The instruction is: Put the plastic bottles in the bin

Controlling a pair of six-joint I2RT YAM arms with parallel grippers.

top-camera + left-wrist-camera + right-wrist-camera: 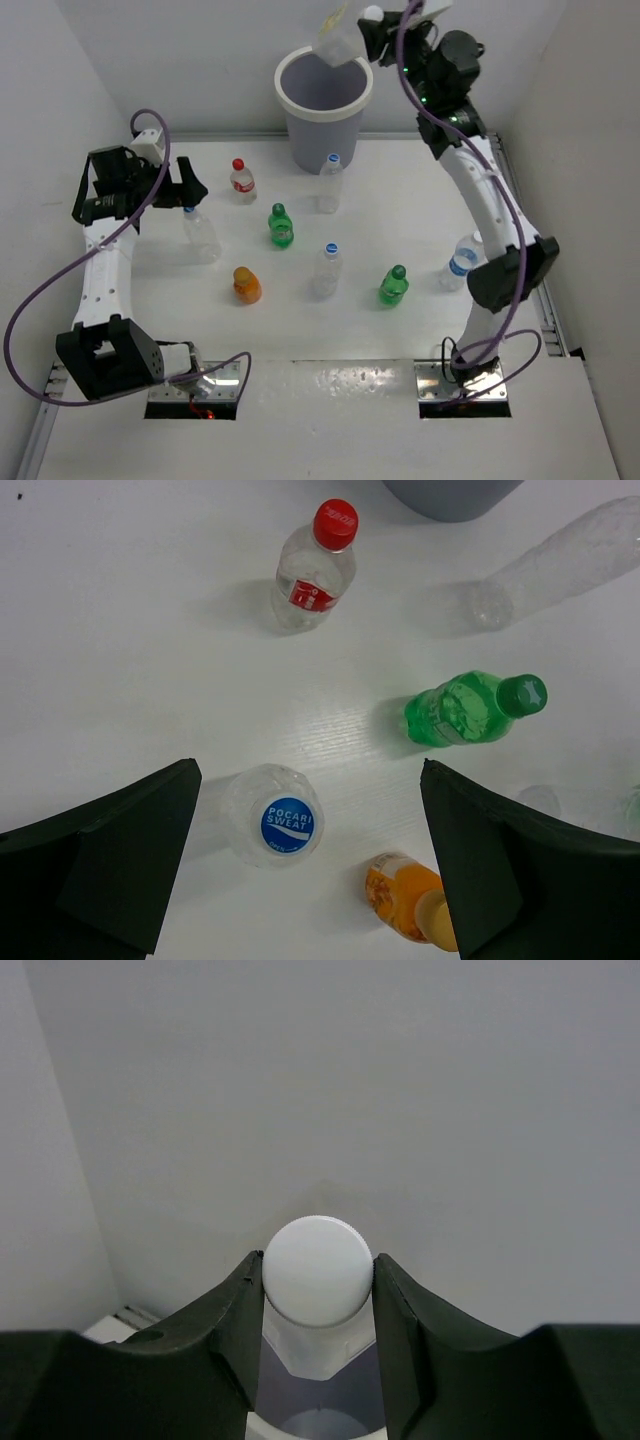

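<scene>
White arm links (100, 280), black joints (108, 360), looping purple cables (166, 150), black fingers (110, 870).

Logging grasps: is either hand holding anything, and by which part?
Right hand pinches a clear bottle at its white cap, over the bin; left hand is open, empty.

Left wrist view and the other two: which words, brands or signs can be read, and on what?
"POCARI SWEAT" on the cap of the blue-capped clear bottle.
Red-capped bottle: cap script and red label too blurred.
Green bottle: white cap mark, unreadable.
Other views: nothing legible.
</scene>
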